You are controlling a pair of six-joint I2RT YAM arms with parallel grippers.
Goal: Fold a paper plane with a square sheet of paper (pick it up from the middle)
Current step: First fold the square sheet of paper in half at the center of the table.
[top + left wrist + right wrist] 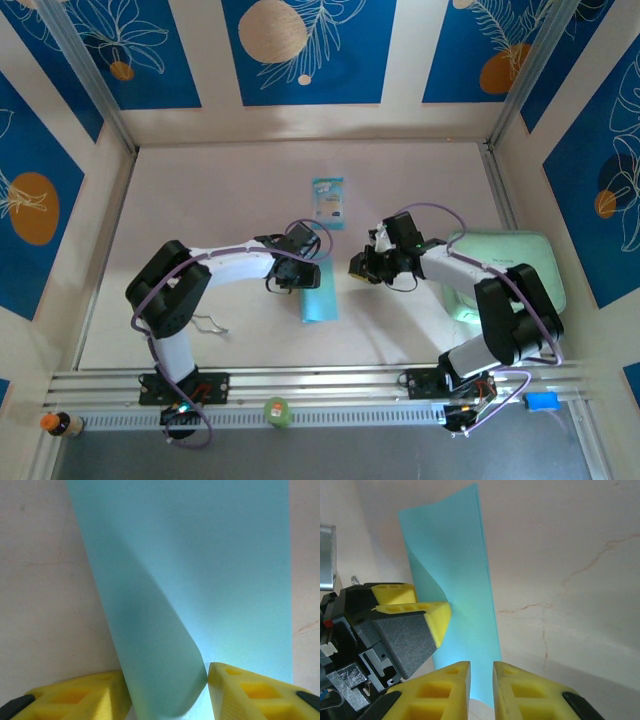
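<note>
The square sheet of paper [319, 305] is light blue and bent over on itself in a loose curl, not a crease, near the table's middle. In the left wrist view the rounded fold of the sheet [165, 670] sits between my yellow fingers and touches both. My left gripper [167, 692] is part open around that curl, at the sheet's far end [303, 274]. My right gripper [354, 266] hovers just right of the sheet, apart from it. Its jaws [481, 675] stand a narrow gap apart with nothing between them; the sheet [470, 600] lies beyond them, beside the left gripper [427, 602].
A small teal-and-white packet [328, 201] lies further back on the table. A pale green pad [512, 262] sits at the right under the right arm. A wire clip [208, 323] lies by the left arm's base. Walls close in three sides.
</note>
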